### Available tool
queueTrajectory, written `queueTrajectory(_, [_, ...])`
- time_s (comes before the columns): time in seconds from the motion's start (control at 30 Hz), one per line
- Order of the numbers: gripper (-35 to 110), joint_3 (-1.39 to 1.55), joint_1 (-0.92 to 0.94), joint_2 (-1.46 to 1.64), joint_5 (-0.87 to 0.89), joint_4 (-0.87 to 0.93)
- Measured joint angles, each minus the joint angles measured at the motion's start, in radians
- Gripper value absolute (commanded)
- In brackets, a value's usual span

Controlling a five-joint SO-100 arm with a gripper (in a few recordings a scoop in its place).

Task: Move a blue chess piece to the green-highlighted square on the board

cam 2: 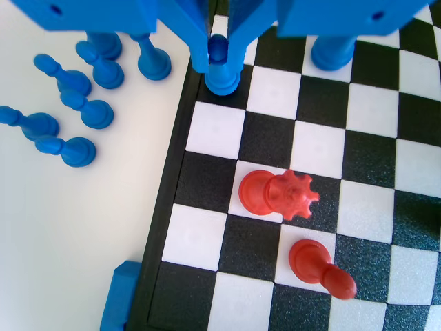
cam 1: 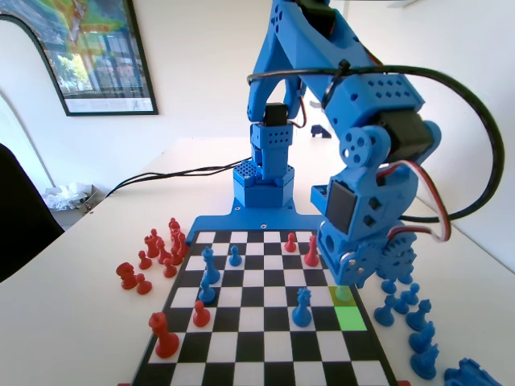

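Observation:
My gripper (cam 1: 348, 275) hangs low over the right edge of the board (cam 1: 241, 320). In the wrist view its jaws press against both sides of the round head of a small blue pawn (cam 2: 222, 79), so the gripper (cam 2: 219, 63) is shut on it. The pawn's base sits at a black square in the board's (cam 2: 269, 138) edge column. In the fixed view the pawn (cam 1: 344, 292) looks greenish and stands over the duller yellow-olive square. The lime-green square (cam 1: 351, 318) is bare, one square nearer the camera in the same column.
Several blue pieces (cam 1: 402, 305) stand off the board's right side, at the left in the wrist view (cam 2: 69, 103). A red cluster (cam 1: 161, 245) sits off the left side. On the board are a tall blue piece (cam 1: 302, 307), a red crowned piece (cam 2: 279, 194) and a red pawn (cam 2: 317, 265).

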Motion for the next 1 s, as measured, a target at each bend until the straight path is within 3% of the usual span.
queueTrajectory(0.4, [1,-0.005,0.000,0.000,0.000,0.044])
queueTrajectory(1.0, [1,-0.276,0.046,-0.089,0.008,0.190])
